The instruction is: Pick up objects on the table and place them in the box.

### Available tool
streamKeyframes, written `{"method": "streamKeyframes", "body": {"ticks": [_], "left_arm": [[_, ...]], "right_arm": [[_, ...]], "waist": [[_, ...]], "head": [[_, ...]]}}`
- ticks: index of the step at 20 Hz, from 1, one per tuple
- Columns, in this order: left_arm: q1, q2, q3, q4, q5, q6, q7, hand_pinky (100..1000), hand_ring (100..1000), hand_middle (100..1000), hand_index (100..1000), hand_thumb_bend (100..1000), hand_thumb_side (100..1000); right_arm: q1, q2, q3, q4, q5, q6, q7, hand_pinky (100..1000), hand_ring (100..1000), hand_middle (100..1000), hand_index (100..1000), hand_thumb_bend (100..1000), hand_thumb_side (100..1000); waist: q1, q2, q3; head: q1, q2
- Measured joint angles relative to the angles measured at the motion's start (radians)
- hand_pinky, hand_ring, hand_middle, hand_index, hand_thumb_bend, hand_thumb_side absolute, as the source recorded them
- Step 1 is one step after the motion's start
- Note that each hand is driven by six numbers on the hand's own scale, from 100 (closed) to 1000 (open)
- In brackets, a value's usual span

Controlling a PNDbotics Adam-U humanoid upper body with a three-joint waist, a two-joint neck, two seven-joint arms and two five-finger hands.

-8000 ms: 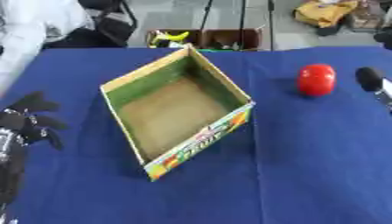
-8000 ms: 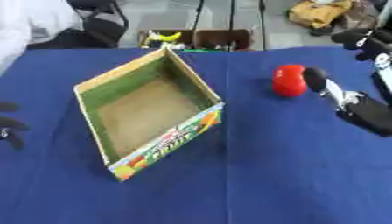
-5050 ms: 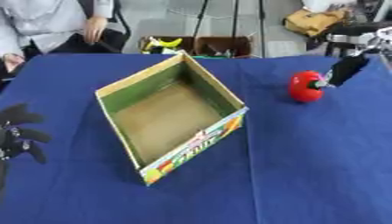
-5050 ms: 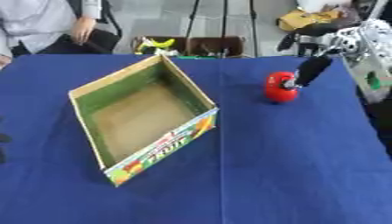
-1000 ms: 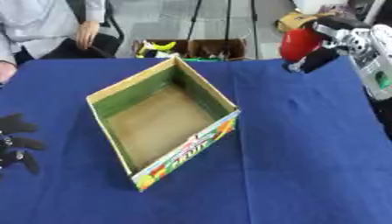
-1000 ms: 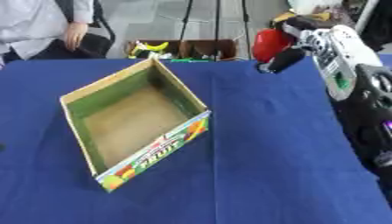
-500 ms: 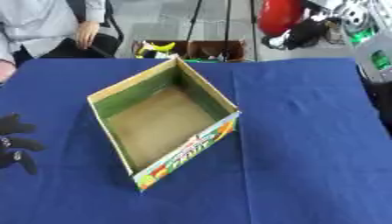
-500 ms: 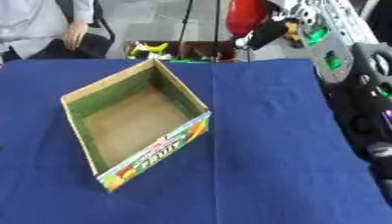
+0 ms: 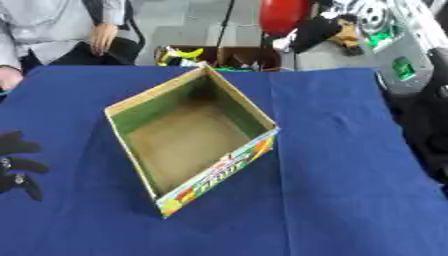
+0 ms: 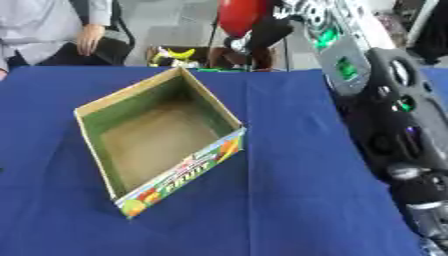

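Red object (image 9: 282,16) in right robot hand (image 9: 319,32)

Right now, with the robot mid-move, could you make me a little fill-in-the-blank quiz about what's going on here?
1. The right hand holds a round object whose colour is ____.
2. The cardboard box on the blue table has ____ inside it.
3. The left hand shows at the ____ edge of the left eye view.

Missing words: red; nothing; left
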Motion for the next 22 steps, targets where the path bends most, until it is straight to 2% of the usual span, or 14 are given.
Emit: {"method": "streamKeyframes", "body": {"ticks": [14,22], "left_arm": [[-0.010,0.000,-0.009,0.000,0.009,-0.002,-0.007,350,590,680,862,100,994],[-0.015,0.000,-0.009,-0.001,0.011,0.001,-0.009,350,590,678,862,100,994]], "right_arm": [[0.022,0.158,0.046,0.046,0.022,-0.004,0.007,372,537,616,653,100,331],[0.046,0.209,0.066,0.111,0.051,-0.008,0.011,371,541,618,651,100,342]], "waist": [[-0.008,0.003,0.032],[-0.012,0.010,0.038]], "head": [[-0.027,-0.001],[-0.029,-0.002]]}}
